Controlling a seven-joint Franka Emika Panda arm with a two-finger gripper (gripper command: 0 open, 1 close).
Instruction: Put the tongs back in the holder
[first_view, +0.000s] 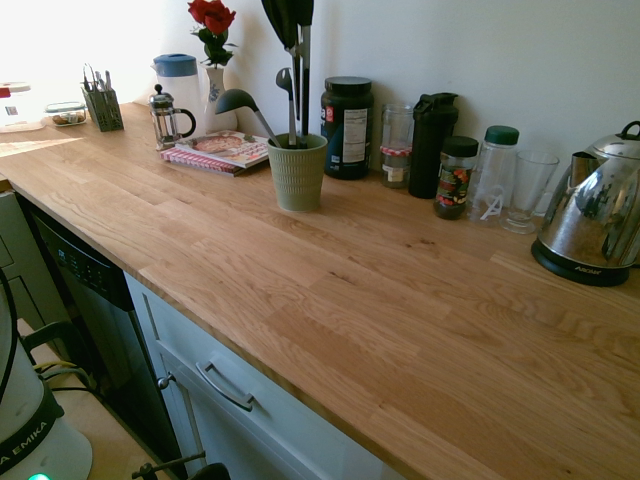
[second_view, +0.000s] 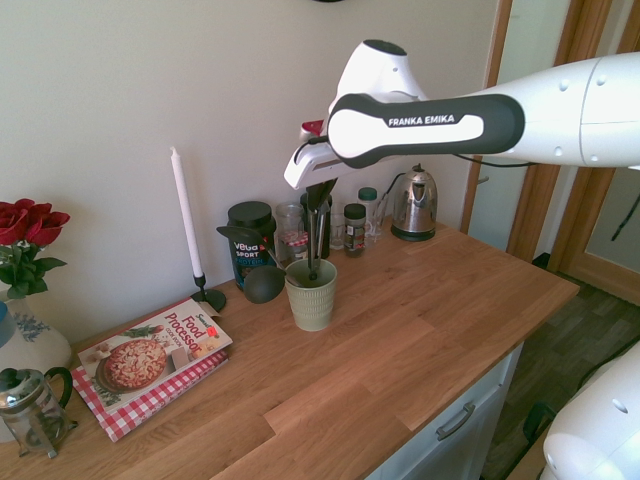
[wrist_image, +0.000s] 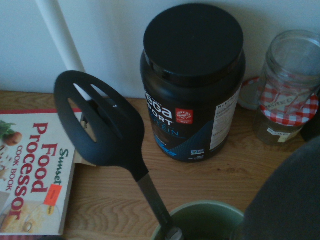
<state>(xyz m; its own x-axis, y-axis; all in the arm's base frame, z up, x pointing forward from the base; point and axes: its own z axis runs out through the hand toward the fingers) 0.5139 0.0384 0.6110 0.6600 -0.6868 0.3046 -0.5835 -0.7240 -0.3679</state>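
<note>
The sage-green ribbed holder stands on the wooden counter near the wall, and its rim shows in the wrist view. The silver tongs hang upright with their lower ends inside the holder. My gripper is directly above the cup and shut on the tongs' black upper end. A grey-black ladle leans out of the holder. A black slotted spoon also stands in it.
A black protein tub and a checked-lid jar stand just behind the holder. A cookbook, a white candle and a French press are on one side. Bottles, a glass and a kettle are on the other.
</note>
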